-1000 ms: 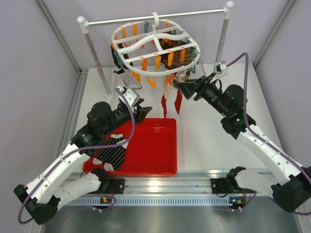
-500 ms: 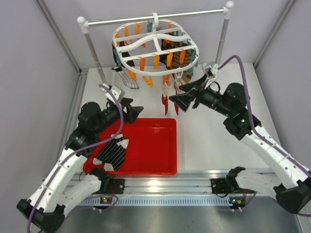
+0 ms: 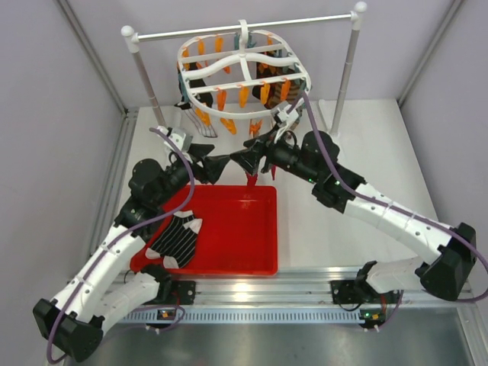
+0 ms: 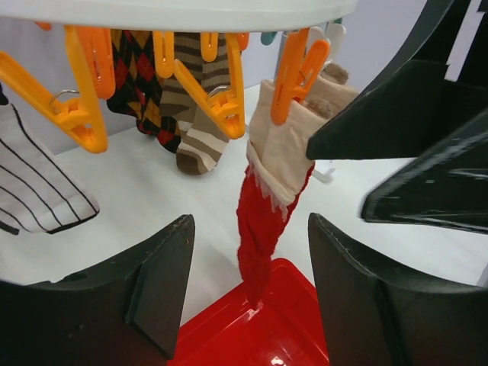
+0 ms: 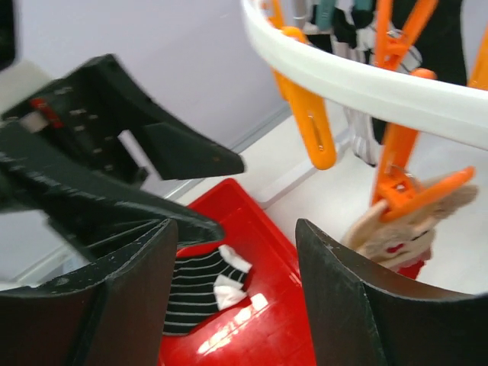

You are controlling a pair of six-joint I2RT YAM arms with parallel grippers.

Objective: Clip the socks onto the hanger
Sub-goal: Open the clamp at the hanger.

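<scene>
– Left gripper (image 3: 221, 169) and right gripper (image 3: 248, 158) both gape empty, nose to nose under the hanger (image 3: 244, 65).
– Risky. They could collide, or tug the clipped red sock (image 4: 259, 229) loose. The striped sock (image 3: 177, 238) lies in the tray (image 3: 252, 267).

Your hanger (image 3: 244, 53), a white rounded frame with orange clips (image 4: 217, 91), hangs from the far rod (image 3: 229, 29). At its near edge you see a clipped sock, beige-pink above and dark red below (image 4: 258, 229), whose tip reaches the red tray (image 3: 229, 271). A brown striped sock (image 4: 200, 114) hangs farther back. The black striped sock (image 3: 179, 238) lies flat in the tray's near-left corner.
</scene>
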